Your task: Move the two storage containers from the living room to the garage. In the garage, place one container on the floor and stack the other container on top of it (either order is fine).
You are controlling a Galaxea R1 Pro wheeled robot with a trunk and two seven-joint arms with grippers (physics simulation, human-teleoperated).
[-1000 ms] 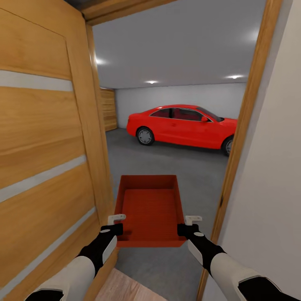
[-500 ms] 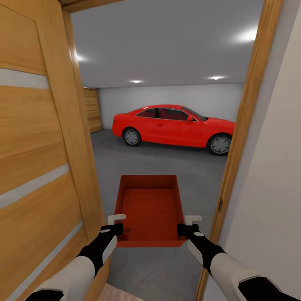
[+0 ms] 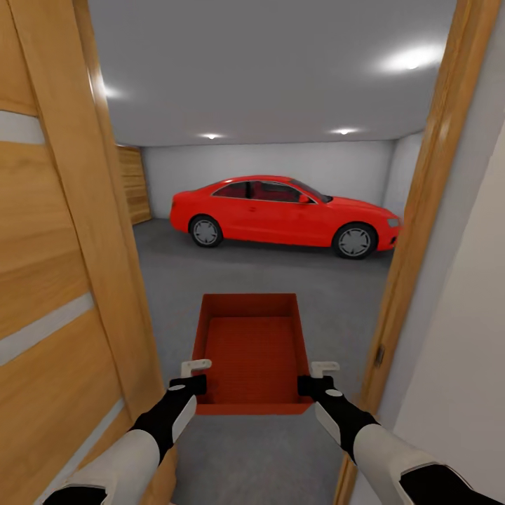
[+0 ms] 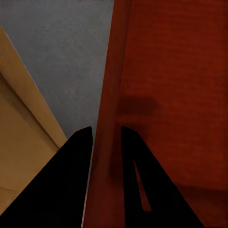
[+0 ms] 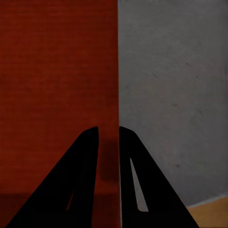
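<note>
Since 1 second ago, the view has been pushing forward through the doorway: the wooden door point(image 3: 49, 294) is sliding off to the left and the whole red car point(image 3: 284, 214) is coming into sight. Nearest, the left gripper point(image 3: 188, 376) and right gripper point(image 3: 317, 375) are each pinching a side wall of 1 storage container point(image 3: 252, 347), jaws closed onto the thin rim, holding it level between them above the grey floor point(image 3: 330, 294). Beyond the container, the garage is opening out toward the car and the far white wall. Judging by this, the carry is partly done; setting this bin down is remaining, and I cannot tell where the 2nd bin is.
</note>
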